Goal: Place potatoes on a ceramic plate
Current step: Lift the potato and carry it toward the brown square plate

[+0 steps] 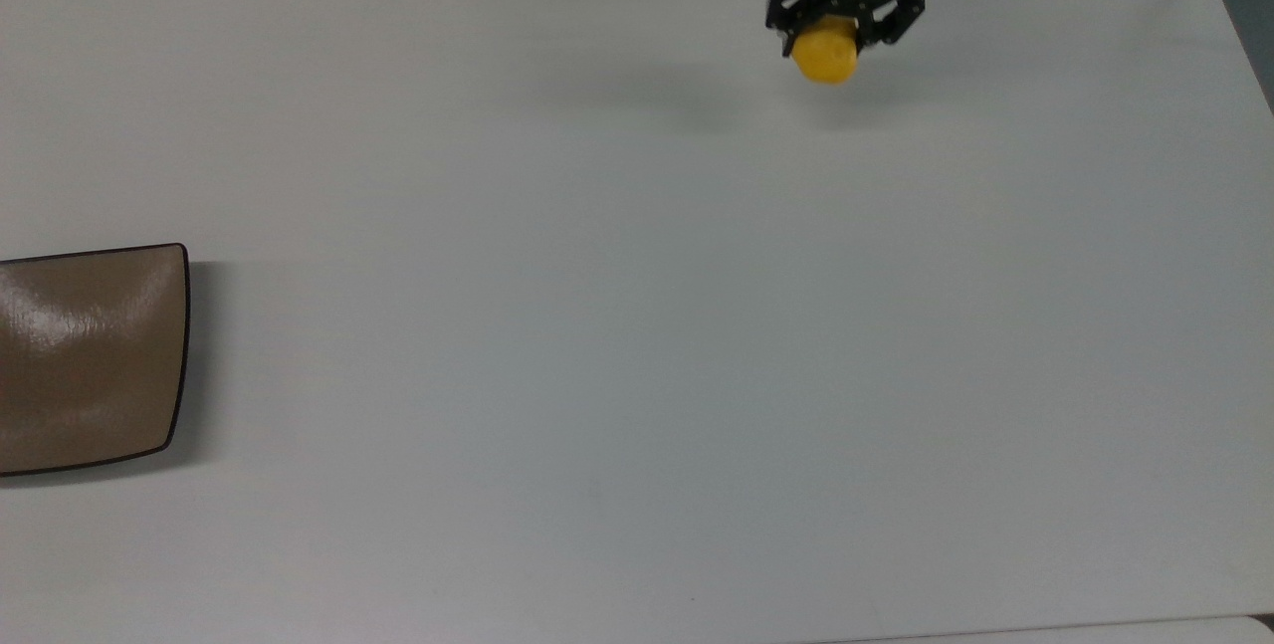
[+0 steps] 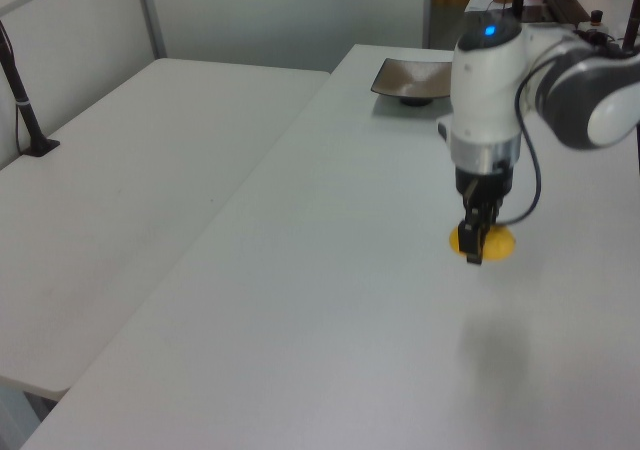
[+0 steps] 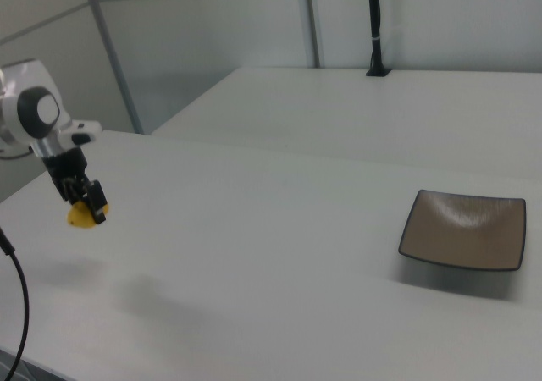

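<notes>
Potato (image 1: pixel 825 61): one, small, bright yellow, oval. Held in the air above the white table (image 1: pixel 637 325), clear of the surface; its shadow lies on the table apart from it in the left view, which marks it as lifted, not resting. Position: far end of the table from the plate, at the top view's upper right.

Gripper (image 1: pixel 842 25): black, two-finger, on a white arm, pointing straight down. Fingers closed around the potato, one on each side, with the tips reaching down to about the potato's underside. The height looks chosen so the potato can travel across the table without dragging.

Plate (image 1: pixel 90 357): tan-brown, glossy, square with rounded corners and a thin dark rim. Sits flat on the table at the top view's left edge, well apart from the potato. Contents: nothing in it; the shallow dished middle shows bare in the right view (image 3: pixel 464 228).

Status, as judged: pickup done, carry to the plate not yet made, placing not yet done. Risk: the smooth rounded potato could slip from a narrow two-sided hold during a long crossing.
</notes>
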Controlling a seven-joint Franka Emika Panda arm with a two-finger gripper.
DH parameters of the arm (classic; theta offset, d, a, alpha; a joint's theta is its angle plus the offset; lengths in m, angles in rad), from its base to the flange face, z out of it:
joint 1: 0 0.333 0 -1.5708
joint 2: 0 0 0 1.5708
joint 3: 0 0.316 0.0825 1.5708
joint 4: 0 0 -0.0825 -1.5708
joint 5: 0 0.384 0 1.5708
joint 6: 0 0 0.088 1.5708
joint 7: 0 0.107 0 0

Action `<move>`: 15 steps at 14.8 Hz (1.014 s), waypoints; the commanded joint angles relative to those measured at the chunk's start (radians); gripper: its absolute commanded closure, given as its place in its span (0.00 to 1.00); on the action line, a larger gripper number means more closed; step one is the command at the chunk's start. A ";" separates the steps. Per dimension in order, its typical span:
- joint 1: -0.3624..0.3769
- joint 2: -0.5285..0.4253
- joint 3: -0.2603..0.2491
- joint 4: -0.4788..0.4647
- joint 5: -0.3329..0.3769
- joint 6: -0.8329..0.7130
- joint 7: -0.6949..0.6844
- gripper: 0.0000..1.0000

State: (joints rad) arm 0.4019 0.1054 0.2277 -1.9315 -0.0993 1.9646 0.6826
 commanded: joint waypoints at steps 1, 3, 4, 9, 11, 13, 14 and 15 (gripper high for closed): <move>-0.020 -0.104 -0.088 0.035 0.082 -0.130 -0.161 0.89; -0.020 -0.128 -0.155 0.064 0.116 -0.182 -0.250 0.89; -0.020 -0.142 -0.192 0.074 0.125 -0.193 -0.287 0.89; -0.040 -0.155 -0.326 0.106 0.125 -0.202 -0.516 0.89; -0.090 -0.150 -0.335 0.124 0.125 -0.201 -0.606 0.89; -0.144 -0.136 -0.335 0.152 0.122 -0.190 -0.675 0.89; -0.175 -0.121 -0.335 0.166 0.119 -0.187 -0.705 0.89; -0.213 -0.100 -0.335 0.193 0.116 -0.187 -0.742 0.89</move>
State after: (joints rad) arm 0.2693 -0.0440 -0.1080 -1.8096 0.0036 1.7857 0.0471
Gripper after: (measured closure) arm 0.357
